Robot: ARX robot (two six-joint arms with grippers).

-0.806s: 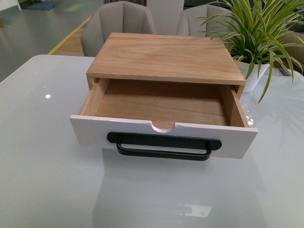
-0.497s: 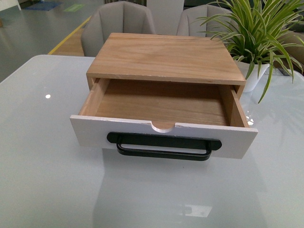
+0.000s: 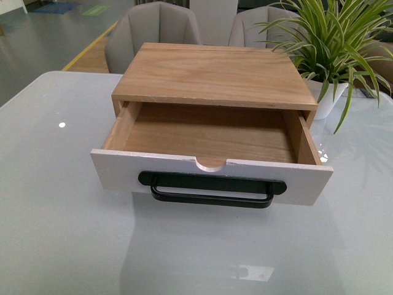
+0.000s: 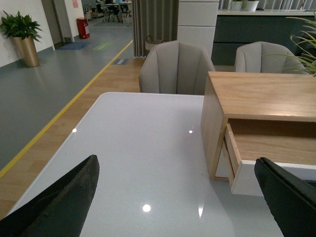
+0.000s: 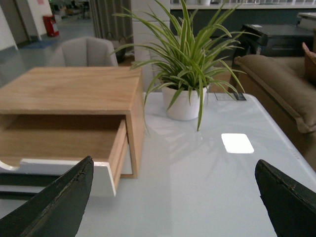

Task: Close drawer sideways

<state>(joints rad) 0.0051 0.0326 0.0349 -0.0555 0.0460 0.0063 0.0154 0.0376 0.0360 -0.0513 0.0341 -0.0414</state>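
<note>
Both the left gripper [image 4: 176, 170] and the right gripper [image 5: 174, 170] hover with jaws spread wide and empty, one to each side of the drawer [image 3: 209, 138], which stands pulled far out of its wooden box [image 3: 212, 74] on the table [image 3: 61, 221]: light, stiff wood, probably free-sliding, best pushed flat on the white front.

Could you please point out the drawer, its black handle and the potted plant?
drawer [image 3: 209, 132]: front view, its wooden inside floor.
black handle [image 3: 212, 184]: front view, middle of its backplate.
potted plant [image 5: 186, 109]: right wrist view, its white pot.
</note>
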